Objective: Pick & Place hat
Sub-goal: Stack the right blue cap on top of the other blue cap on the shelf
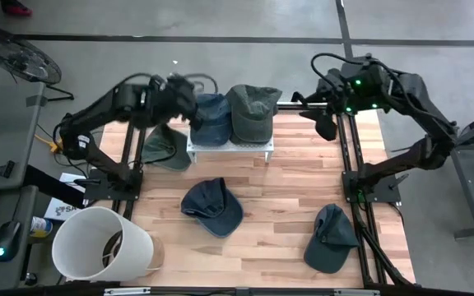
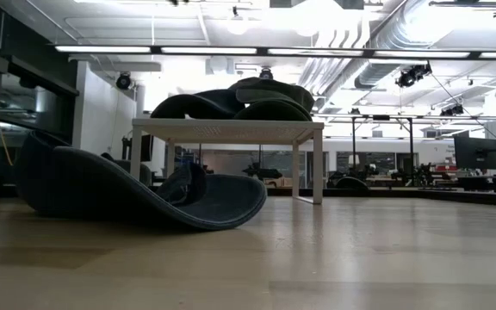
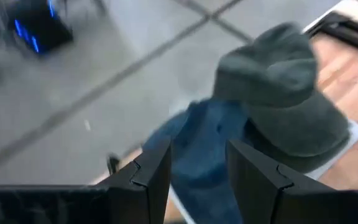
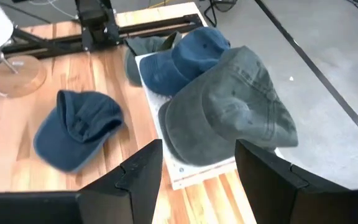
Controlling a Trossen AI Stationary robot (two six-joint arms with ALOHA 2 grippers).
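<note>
My left claw (image 1: 186, 92) hangs with its fingers (image 3: 151, 171) spread and holding nothing, above the blue cap (image 1: 210, 117) on the small white stand (image 1: 230, 148) at the upper middle of the overhead frame; I judge it placed there so the cap's crown sits between the fingers for a grab, or else for a release. A grey-green cap (image 1: 253, 112) sits beside the blue one on the stand, overlapping it, so they crowd each other. My right claw (image 1: 326, 123) waits at the upper right over the table's edge, fingers (image 4: 142, 171) also apart and empty. On the wooden table (image 1: 286, 197) lie three more: a dark green cap (image 1: 167, 148) left of the stand, a navy cap (image 1: 212, 205) at centre, another dark cap (image 1: 332, 238) at lower right. A white bucket (image 1: 101, 244) stands at lower left.
</note>
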